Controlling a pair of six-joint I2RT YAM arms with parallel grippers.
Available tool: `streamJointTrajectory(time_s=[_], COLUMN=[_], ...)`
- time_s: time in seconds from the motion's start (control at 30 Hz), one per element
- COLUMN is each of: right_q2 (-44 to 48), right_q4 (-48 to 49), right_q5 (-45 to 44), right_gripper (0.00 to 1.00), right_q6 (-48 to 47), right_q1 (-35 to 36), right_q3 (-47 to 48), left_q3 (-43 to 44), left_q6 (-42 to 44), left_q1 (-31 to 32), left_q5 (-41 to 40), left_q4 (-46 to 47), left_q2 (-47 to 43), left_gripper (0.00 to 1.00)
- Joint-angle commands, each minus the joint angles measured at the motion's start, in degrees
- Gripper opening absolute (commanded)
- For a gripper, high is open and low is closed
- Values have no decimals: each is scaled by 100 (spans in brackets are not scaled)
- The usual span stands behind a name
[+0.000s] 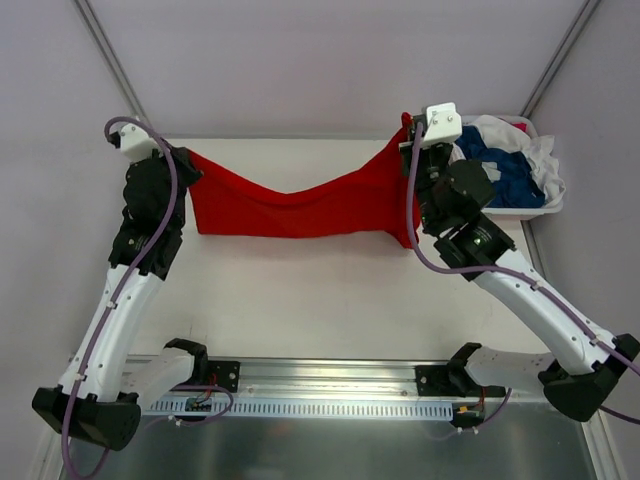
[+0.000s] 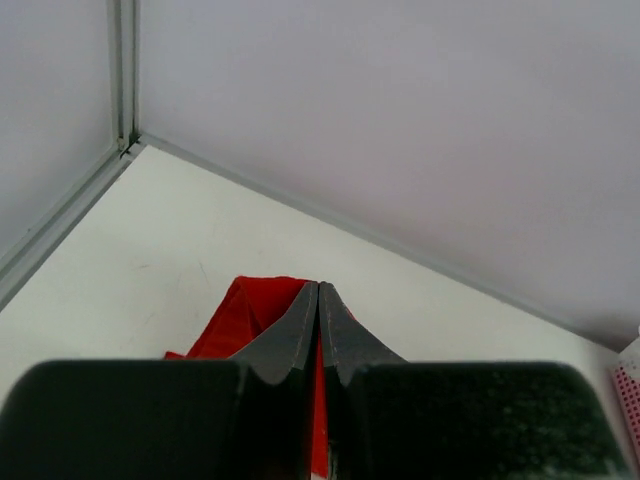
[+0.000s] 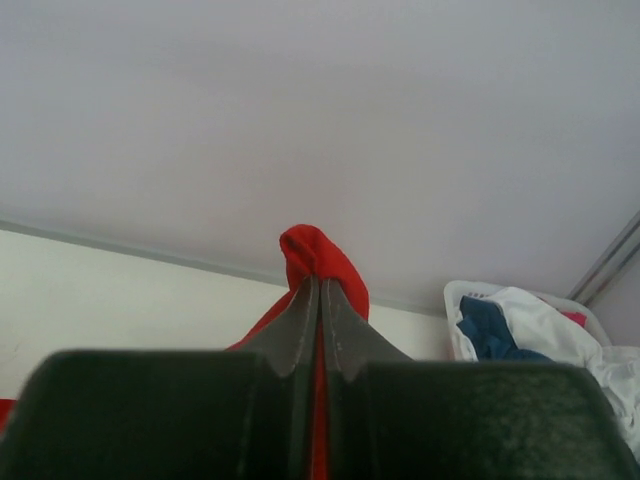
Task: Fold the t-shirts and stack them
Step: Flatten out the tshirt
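A bright red t-shirt (image 1: 300,208) hangs stretched between my two grippers above the white table (image 1: 300,290), sagging in the middle. My left gripper (image 1: 180,158) is shut on its left corner; in the left wrist view red cloth (image 2: 245,315) shows between and beside the closed fingers of that gripper (image 2: 319,290). My right gripper (image 1: 412,135) is shut on the right corner. A bunch of red cloth (image 3: 318,255) sticks up past the tips of the right gripper (image 3: 319,285). Dark blue and white t-shirts (image 1: 510,165) lie piled in the basket.
A white plastic basket (image 1: 520,210) stands at the table's back right corner, close to my right arm; it also shows in the right wrist view as the basket (image 3: 455,310). Pale walls with grey frame posts (image 1: 110,60) enclose the table. A metal rail (image 1: 330,385) runs along the near edge.
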State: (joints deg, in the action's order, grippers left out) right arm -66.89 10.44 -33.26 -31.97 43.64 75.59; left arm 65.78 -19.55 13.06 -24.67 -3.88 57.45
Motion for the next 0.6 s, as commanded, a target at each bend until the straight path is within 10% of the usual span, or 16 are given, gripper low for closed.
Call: streamJointTrajectory(time_s=[0.0,0.57], right_q2=[430,1090], right_q4=[389,-437], right_q5=[-374,-1086], right_gripper=[0,0], right_q6=[234,2001], right_q1=[179,1102], right_q3=[-472,-2373], left_q3=[-538,-2288], left_q6=[-347,-971], left_q1=[21,21], left_q5=[-240,14], left_q4=[-7,-596], left_q2=[-102,-1227], left_gripper=[0,0])
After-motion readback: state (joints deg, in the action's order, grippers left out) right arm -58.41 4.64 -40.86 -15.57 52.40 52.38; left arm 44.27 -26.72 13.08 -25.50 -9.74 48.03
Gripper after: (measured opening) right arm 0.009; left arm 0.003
